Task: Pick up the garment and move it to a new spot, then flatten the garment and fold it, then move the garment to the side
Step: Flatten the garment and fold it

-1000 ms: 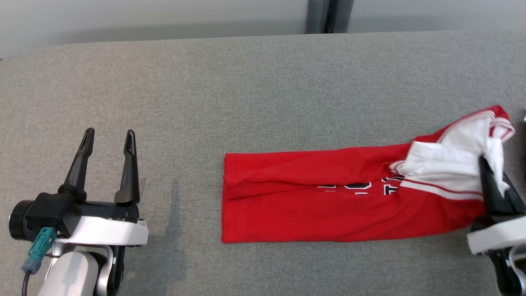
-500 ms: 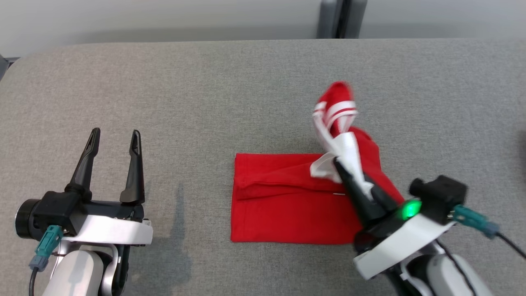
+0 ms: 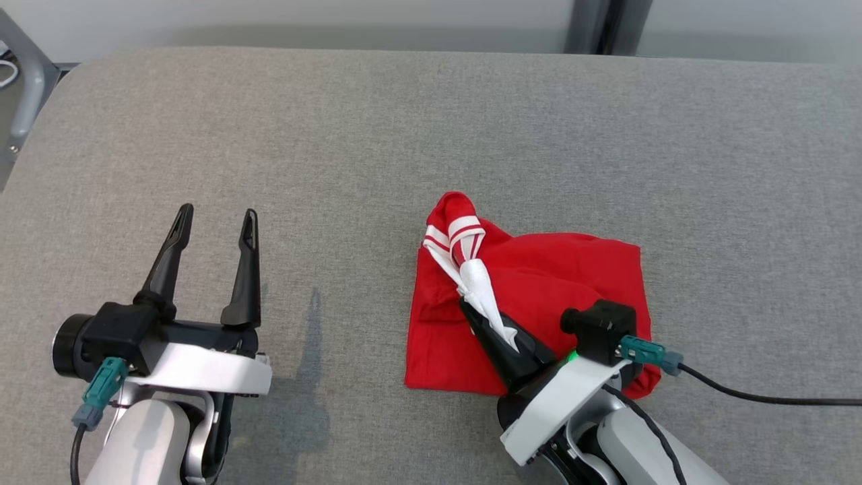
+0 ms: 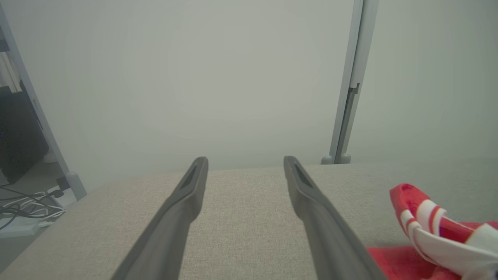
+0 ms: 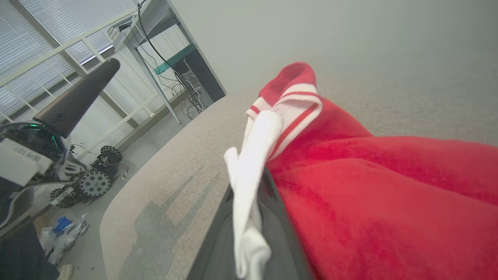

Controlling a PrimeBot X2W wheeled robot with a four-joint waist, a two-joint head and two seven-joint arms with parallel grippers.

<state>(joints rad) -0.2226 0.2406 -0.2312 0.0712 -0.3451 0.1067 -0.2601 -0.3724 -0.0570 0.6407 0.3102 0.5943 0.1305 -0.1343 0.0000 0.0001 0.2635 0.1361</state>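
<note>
The garment (image 3: 572,283) is a red shirt with white, red-striped trim, lying folded over itself on the grey table right of centre. My right gripper (image 3: 471,306) is shut on the white trim end and holds it over the garment's left part; the striped collar (image 3: 458,232) sticks up past the fingertips. In the right wrist view the white cloth (image 5: 249,171) runs between the fingers of my right gripper (image 5: 253,186), with the garment's red fabric (image 5: 369,186) to the right. My left gripper (image 3: 217,212) stands open and empty at the lower left, apart from the garment (image 4: 428,221), as the left gripper (image 4: 245,159) also shows.
The grey padded table (image 3: 404,121) stretches wide behind and to both sides. Its rounded left corner lies by a metal frame (image 3: 23,87). A black cable (image 3: 761,397) trails right from my right wrist. A small wheeled device (image 5: 93,182) sits on the floor beyond the table's edge.
My right gripper has carried the white-trimmed end leftward over the garment, doubling the long red strip into a shorter pile. The head camera shifted too. The left gripper stayed open and still.
</note>
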